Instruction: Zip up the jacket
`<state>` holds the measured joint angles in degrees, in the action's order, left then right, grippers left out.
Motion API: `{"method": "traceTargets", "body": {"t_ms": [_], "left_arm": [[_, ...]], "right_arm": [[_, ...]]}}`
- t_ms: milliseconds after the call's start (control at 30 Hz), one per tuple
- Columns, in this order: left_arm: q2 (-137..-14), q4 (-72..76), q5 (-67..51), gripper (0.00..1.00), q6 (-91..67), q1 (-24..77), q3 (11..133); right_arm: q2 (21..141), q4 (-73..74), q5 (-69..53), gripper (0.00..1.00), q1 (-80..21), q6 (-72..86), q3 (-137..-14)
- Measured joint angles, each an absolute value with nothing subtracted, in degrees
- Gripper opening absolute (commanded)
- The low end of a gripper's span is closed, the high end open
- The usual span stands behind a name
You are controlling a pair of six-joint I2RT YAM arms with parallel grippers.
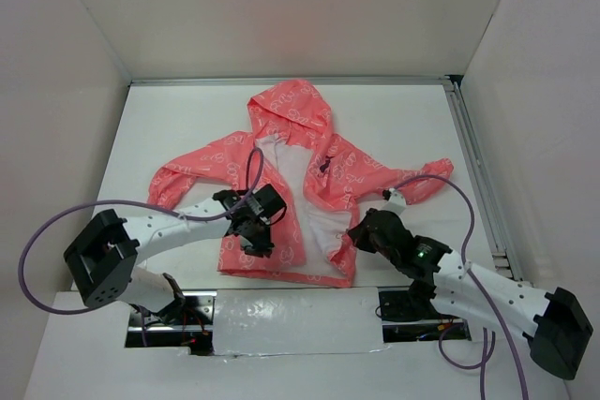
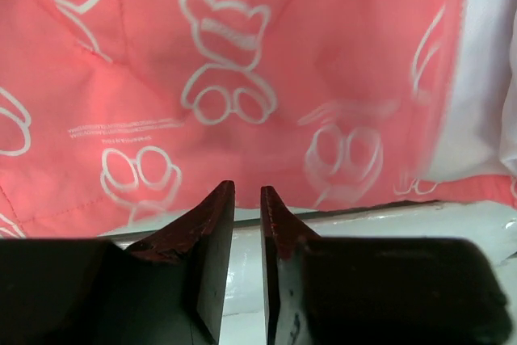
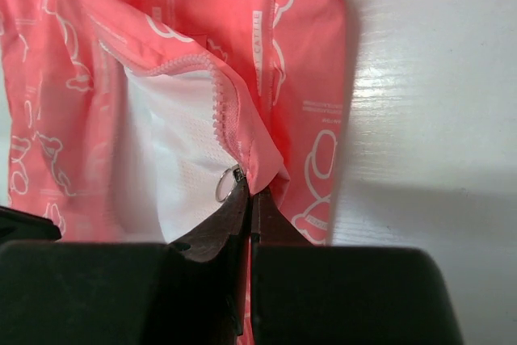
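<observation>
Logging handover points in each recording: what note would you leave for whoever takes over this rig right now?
Left hand: slightly open, empty, over the jacket near its hem.
Right hand: shut, apparently pinching the bottom corner of the other front edge, beside the metal ring at the end of the zipper teeth.
The jacket lies flat on the table, hood away from the arms, front open, lining showing.
Done: one bottom corner gripped.
Left: bring the zipper ends together, then zip up.
</observation>
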<state>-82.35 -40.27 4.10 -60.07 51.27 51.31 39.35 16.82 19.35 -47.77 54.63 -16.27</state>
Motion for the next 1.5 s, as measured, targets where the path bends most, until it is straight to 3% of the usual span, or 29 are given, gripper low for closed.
{"method": "traceTargets", "body": {"t_ms": [67, 267, 333, 533, 733, 1033, 1200, 1267, 1300, 1367, 1400, 1500], "left_arm": [[-81.3, -39.4, 2.9, 0.43, -59.7, 51.2, 49.8], [-80.7, -34.2, -1.7, 0.63, -57.4, 51.2, 48.5], [-80.7, -32.7, -3.0, 0.99, -56.5, 51.2, 48.5], [-82.2, -29.5, -6.0, 0.99, -55.6, 51.4, 49.7], [-92.1, -31.2, -4.5, 0.99, -56.9, 53.4, 57.0], [-99.5, -38.2, -0.1, 0.84, -62.5, 54.2, 61.4], [-103.7, -43.5, 3.2, 0.84, -65.8, 55.5, 65.8], [-104.9, -44.6, 3.5, 0.79, -66.2, 55.6, 67.1], [-105.3, -45.0, 3.5, 0.7, -66.3, 55.6, 67.6], [-105.5, -45.2, 3.5, 0.64, -66.5, 55.7, 67.8], [-105.6, -45.2, 3.4, 0.55, -66.5, 55.7, 67.9], [-105.6, -45.5, 3.7, 0.44, -67.2, 55.7, 68.1]], "right_arm": [[40.5, 16.7, 19.3, 0.0, -47.7, 54.6, -16.5], [41.5, 16.7, 18.8, 0.0, -47.7, 54.6, -16.6], [41.4, 16.7, 18.5, 0.0, -47.7, 54.6, -16.6], [40.9, 16.6, 18.2, 0.0, -47.6, 54.4, -16.6], [39.9, 16.7, 18.0, 0.0, -47.6, 54.4, -16.6], [38.8, 16.8, 18.0, 0.0, -47.6, 54.4, -16.6], [38.8, 16.8, 18.0, 0.0, -47.6, 54.5, -16.6], [38.8, 16.8, 18.0, 0.0, -47.6, 54.6, -16.6], [38.7, 16.8, 18.0, 0.0, -47.6, 54.6, -16.6], [38.6, 17.0, 18.0, 0.0, -47.6, 54.7, -16.6], [38.4, 17.2, 18.0, 0.0, -47.6, 54.8, -16.6], [37.3, 17.8, 18.3, 0.0, -47.6, 55.2, -16.6]]}}
